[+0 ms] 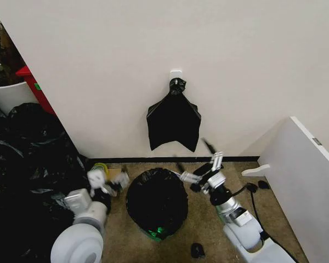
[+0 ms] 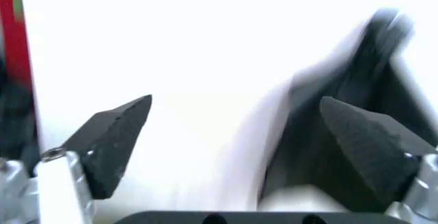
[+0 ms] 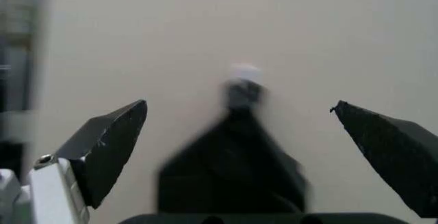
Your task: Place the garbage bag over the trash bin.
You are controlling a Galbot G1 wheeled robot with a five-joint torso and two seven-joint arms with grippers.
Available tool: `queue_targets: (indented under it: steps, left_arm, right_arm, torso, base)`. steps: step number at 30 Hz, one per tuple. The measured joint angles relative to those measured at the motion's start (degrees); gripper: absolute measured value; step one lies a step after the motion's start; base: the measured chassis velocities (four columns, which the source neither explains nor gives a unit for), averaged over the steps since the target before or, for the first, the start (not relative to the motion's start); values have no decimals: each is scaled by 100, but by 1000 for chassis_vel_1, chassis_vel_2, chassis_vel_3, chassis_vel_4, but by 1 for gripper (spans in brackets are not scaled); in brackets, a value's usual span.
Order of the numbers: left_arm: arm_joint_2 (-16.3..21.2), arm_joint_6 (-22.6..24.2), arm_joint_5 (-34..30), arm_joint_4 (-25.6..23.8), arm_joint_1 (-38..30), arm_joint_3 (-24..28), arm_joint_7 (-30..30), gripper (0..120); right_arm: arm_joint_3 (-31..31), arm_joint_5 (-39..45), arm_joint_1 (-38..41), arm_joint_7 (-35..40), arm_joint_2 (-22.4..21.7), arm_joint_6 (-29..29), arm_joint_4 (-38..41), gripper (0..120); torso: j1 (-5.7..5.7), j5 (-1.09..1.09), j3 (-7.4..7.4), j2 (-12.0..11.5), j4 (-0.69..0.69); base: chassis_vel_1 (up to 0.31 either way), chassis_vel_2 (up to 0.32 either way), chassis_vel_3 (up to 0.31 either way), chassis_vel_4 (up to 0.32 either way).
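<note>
Bagging looks all but done: garbage bag (image 1: pixel 157 201) drapes over the trash bin (image 1: pixel 153 234), between the spread fingers of left gripper (image 1: pixel 114 181) and right gripper (image 1: pixel 197 164), both holding nothing; perhaps only tidying at the rim remains.

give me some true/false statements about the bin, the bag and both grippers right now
1. The garbage bag covers the trash bin. True.
2. The left gripper is shut on the bag. False: it is open, beside the bin, holding nothing.
3. The right gripper is open. True: its fingers stand apart, facing the wall.
4. The black bundle lies on the floor. False: it hangs from a white wall hook.
5. A heap of black sacks sits on the robot's left. True.
</note>
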Motion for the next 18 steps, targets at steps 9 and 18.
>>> queue_targets:
  steps: [9, 18]
  left_arm:
    - [-489, -395, 540, -136, 191, -77, 437, 100]
    - [-1157, -1215, 961, 94, 577, -78, 1378, 100]
  right_arm:
    - [908, -321, -288, 824, 320, -1636, 289, 100]
    - [1895, 42, -643, -1001, 588, 17, -185, 100]
  torso:
    - [0, -1, 0, 0, 1]
    - [0, 1, 0, 0, 1]
  base:
    - [0, 0, 0, 0]
    - [0, 0, 0, 0]
